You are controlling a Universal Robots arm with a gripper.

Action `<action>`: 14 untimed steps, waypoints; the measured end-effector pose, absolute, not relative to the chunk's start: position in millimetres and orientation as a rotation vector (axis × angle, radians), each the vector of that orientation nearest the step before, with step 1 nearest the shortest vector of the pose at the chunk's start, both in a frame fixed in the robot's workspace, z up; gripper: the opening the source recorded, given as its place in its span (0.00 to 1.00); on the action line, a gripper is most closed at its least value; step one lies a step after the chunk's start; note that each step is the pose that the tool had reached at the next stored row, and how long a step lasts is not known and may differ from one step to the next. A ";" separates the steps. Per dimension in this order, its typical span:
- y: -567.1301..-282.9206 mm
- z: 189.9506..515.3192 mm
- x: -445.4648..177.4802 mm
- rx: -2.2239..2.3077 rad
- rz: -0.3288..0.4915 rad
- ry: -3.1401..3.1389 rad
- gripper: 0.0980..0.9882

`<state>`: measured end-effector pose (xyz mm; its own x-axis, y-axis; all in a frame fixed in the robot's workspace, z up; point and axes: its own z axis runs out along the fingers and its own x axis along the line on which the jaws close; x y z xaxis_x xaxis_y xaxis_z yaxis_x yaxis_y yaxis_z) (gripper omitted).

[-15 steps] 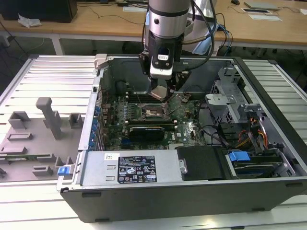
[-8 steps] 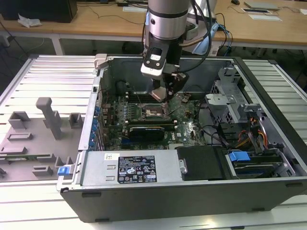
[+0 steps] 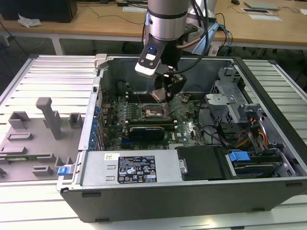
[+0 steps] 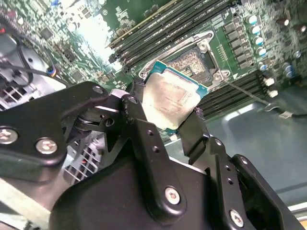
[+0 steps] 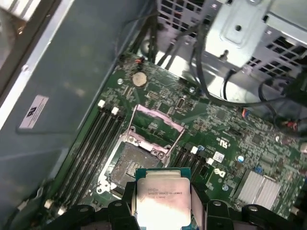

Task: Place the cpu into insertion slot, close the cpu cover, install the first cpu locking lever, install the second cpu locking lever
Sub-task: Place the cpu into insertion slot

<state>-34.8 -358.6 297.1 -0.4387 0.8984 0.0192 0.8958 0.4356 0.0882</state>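
The open computer case [image 3: 216, 197], mid-frame in the exterior view, holds the green motherboard [image 3: 184, 114]. In both wrist views the gripper [image 4: 168, 101] pinches the cpu [image 5: 163, 196] by its edges over the empty insertion slot [image 5: 130, 167]. The cpu cover [image 5: 158, 125] seems raised.

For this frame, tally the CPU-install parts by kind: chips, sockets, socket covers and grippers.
cpu: 1, held above the socket
insertion slot: 1, no chip seated in it
cpu cover: 1, swung open
gripper: 1, closed on the cpu
Total: 4
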 end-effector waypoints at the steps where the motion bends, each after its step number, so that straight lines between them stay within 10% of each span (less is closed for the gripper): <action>1: -358.6 296.9 -34.8 1.666 0.132 2.623 0.50; 14: -358.6 289.2 -34.9 2.025 0.123 2.342 0.50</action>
<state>-34.9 -358.6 289.2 -0.1455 0.9892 0.0193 0.9857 0.1433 0.0881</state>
